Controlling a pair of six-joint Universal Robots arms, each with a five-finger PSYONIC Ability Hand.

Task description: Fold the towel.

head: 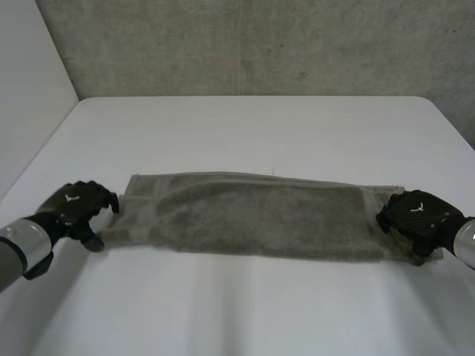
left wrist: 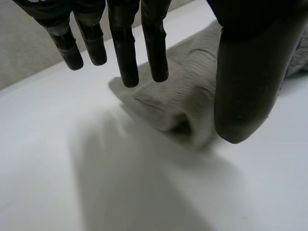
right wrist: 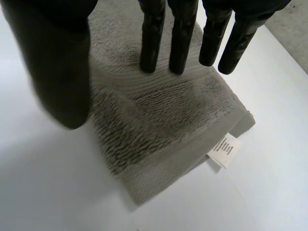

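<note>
Across the middle of the white table (head: 245, 126), the grey-green towel (head: 260, 219) is stretched out as a long, doubled strip, its long axis running side to side between the arms. The left hand (head: 78, 204) hangs at the bunched left end with its fingers (left wrist: 155, 48) straight and apart from the thumb, seemingly not pinching the cloth. The right hand (head: 415, 213) hovers just as wide over the right end, near a small white label (right wrist: 224, 150) at the corner.
</note>
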